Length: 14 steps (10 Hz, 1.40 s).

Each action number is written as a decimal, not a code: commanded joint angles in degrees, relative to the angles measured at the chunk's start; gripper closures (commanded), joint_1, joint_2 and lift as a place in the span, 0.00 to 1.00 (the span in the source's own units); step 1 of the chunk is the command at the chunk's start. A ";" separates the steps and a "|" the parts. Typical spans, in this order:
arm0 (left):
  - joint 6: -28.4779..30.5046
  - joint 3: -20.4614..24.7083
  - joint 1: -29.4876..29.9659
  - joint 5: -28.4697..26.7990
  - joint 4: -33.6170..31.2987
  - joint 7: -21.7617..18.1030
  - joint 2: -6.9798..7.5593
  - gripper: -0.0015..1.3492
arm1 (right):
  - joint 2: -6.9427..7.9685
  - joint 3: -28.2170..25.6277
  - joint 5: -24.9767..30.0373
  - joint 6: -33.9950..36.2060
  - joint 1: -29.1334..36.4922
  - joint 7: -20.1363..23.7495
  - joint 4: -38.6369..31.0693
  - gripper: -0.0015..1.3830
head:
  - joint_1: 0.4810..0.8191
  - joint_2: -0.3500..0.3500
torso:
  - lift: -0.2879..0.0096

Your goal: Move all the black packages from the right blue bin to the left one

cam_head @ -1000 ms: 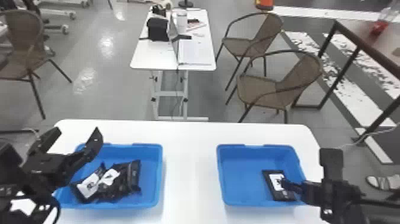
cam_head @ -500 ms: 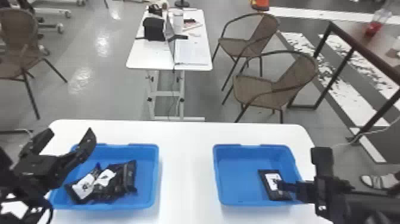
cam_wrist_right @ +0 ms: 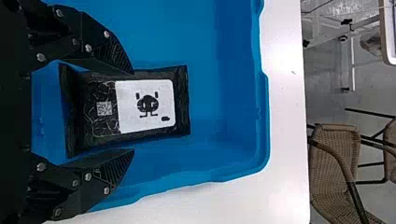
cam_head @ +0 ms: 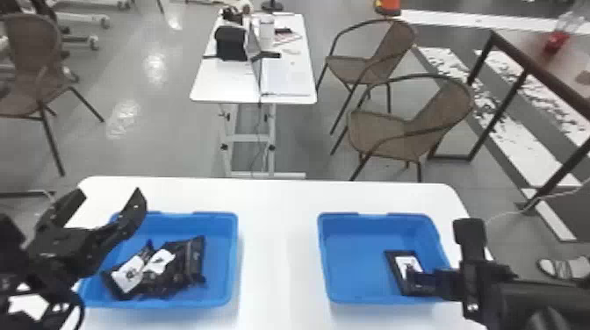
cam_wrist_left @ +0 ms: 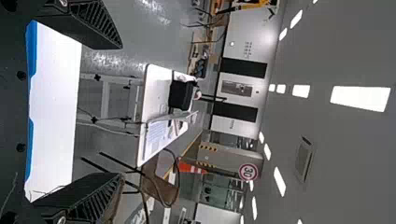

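Right hand [cam_head: 417, 281] — spread wide — straddles a black package [cam_wrist_right: 144, 105].

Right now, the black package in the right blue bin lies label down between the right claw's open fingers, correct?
No, the white label faces up, as the right wrist view shows; the black package does lie in the right blue bin, between the fingers of the open right claw.

In the lower part of the head view, two blue bins are counted: in the right bin [cam_head: 355, 267], one black package [cam_head: 408, 263]; in the left bin [cam_head: 219, 272], at least two black packages [cam_head: 160, 261]. Above, three brown chairs [cam_head: 390, 131] are counted, one at left, two at right.
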 commanded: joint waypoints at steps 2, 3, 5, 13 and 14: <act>-0.11 0.07 -0.09 0.17 0.00 0.00 -0.15 0.04 | 0.46 0.10 2.18 0.08 -0.68 0.11 1.53 0.34 | 0.63 0.34 | 0.97; -0.20 0.07 -0.09 0.35 0.00 0.00 -0.15 0.04 | 0.46 0.10 2.62 0.79 -1.03 0.37 2.24 0.31 | 0.63 0.34 | 0.97; -0.11 0.24 0.09 0.87 0.00 0.00 -0.15 0.04 | 0.37 0.37 3.94 0.87 -2.53 1.60 4.96 0.28 | 0.63 0.34 | 0.97; -1.43 2.00 1.06 2.81 1.14 0.00 -0.15 0.04 | 1.25 1.95 6.23 -8.00 -5.43 5.21 13.49 0.84 | 0.63 0.41 | 0.97; -1.61 1.91 1.23 3.33 1.49 0.00 -0.15 0.04 | 1.51 0.98 5.79 -8.62 -4.20 5.21 10.94 0.83 | 0.63 0.41 | 0.97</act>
